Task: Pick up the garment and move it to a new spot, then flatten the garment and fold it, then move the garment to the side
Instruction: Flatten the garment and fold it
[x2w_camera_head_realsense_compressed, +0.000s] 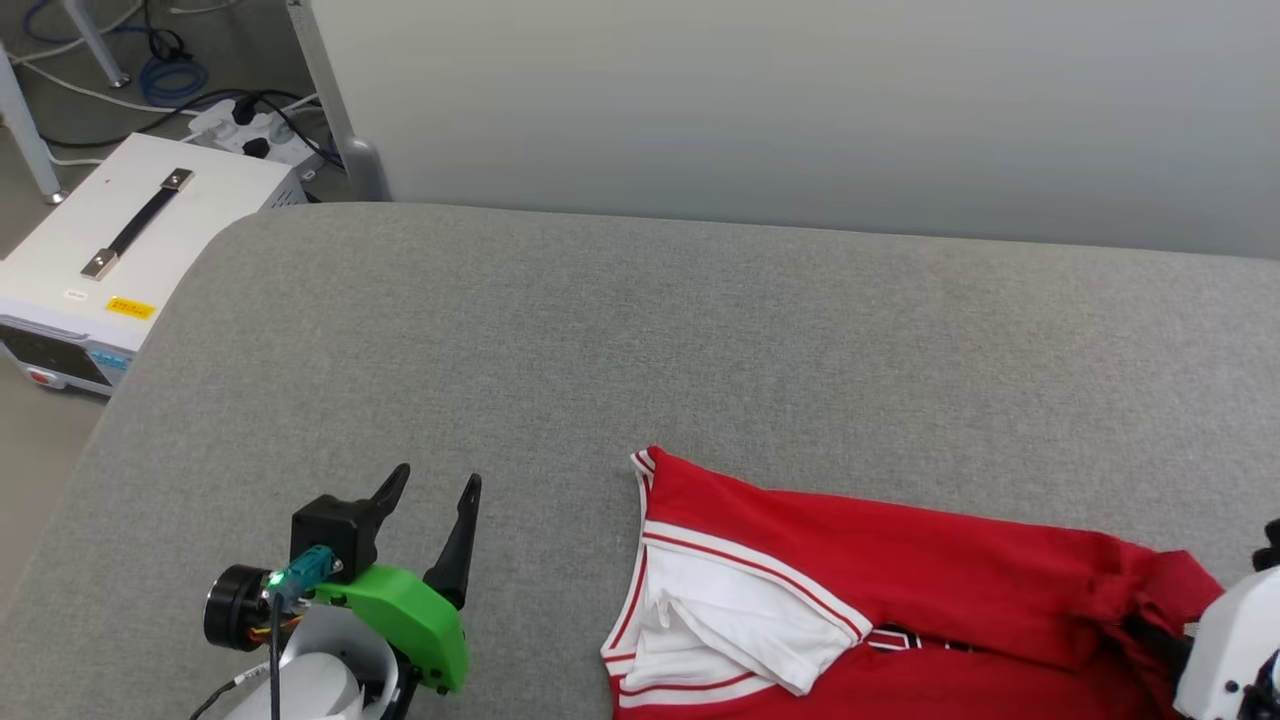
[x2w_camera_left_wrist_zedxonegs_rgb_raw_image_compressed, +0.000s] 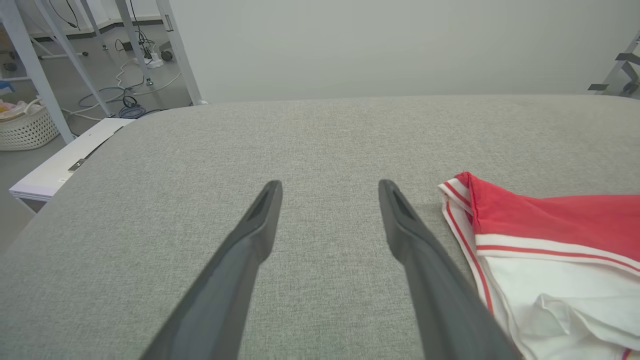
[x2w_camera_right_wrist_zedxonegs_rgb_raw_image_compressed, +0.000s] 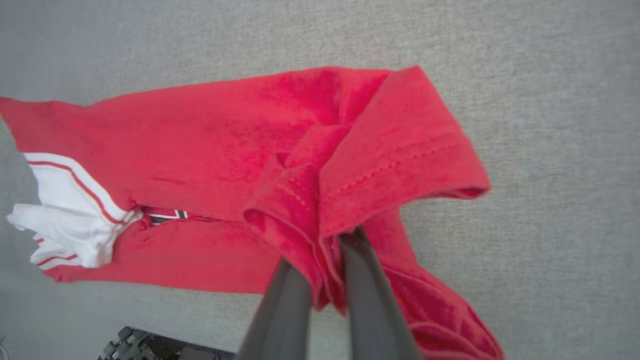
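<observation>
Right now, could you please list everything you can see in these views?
garment: one, red with white sleeve, lying on the table's near right
table: one, grey fabric, beneath the garment
case: one, white with black handle, floor at left
power strip: one, white, floor behind the case
basket: one, white, floor at left
left end effector: one, dark, open, above bare table left of garment
right end effector: one, dark, shut on garment's bunched red fabric

Bright, even, soft-shadowed, sharp
</observation>
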